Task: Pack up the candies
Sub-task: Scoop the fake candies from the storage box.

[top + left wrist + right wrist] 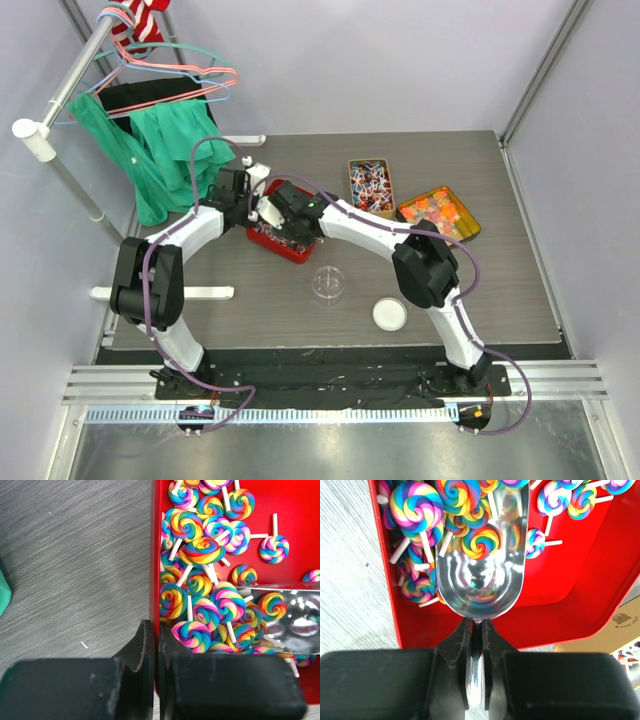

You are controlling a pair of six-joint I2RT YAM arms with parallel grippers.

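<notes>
Nearest the right wrist camera, the black two-finger right gripper [476, 626] is clamped on the flat handle of a shiny metal scoop [480, 585]. The scoop's bowl lies inside a shallow red rectangular tray [560, 605]. Rainbow-swirl lollipop candies on white sticks [202, 550] are heaped along one side of that tray. One of them lies in the scoop's bowl and more crowd its mouth. The tray's other side is bare red floor with a few loose lollipops.

The black left gripper [156, 627] has its jaws drawn together on the tray's side wall, one finger outside over the grey wood-grain table [75, 555], the other inside beside the heap.

A rectangular tin of mixed pink, white, blue and red sweets [371, 184] stands right of the tray, well apart from both grippers. Just beside it is a tin of orange and yellow pieces [438, 212]. A clear round container [327, 284] and a white round lid [390, 314] sit nearer the arm bases.
</notes>
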